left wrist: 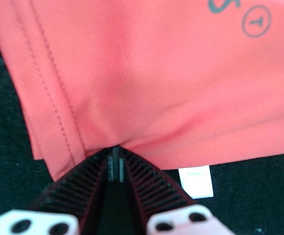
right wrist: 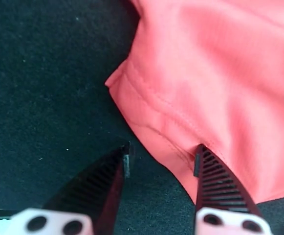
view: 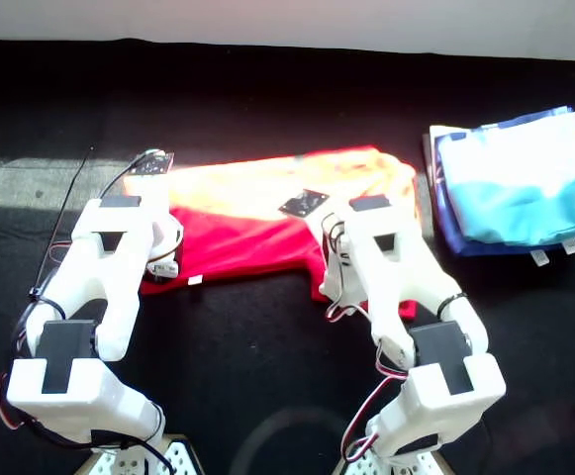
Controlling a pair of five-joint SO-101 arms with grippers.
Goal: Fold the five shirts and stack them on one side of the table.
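White arms: the left arm (view: 104, 282) and right arm (view: 396, 272) stand side by side at the near edge of the black table (view: 267, 89), both leaning out over a red shirt (view: 267, 218).
Left gripper (left wrist: 115, 154): jaws pressed together on the shirt's near hem, toward its left corner. The cloth puckers into the pinch, and a white tag (left wrist: 196, 181) lies just beside it.
Right gripper (right wrist: 162, 156): jaws part open and holding nothing. They straddle a stitched edge at the shirt's near right corner, one finger over bare table and the other over the cloth.
Red shirt: spread wide across the middle of the table and mostly flat. At least two layers show at the hem.
Folded stack (view: 520, 188): sits by the right edge toward the far right corner, near the red shirt. Blue, white and teal layers lie neatly piled, though how many cannot be told.
Done so far: several shirts appear to be folded and stacked on one side.
Left to do: the red shirt seems to be the only one unfolded. It probably needs both near corners gripped, folding down, then moving onto the stack.
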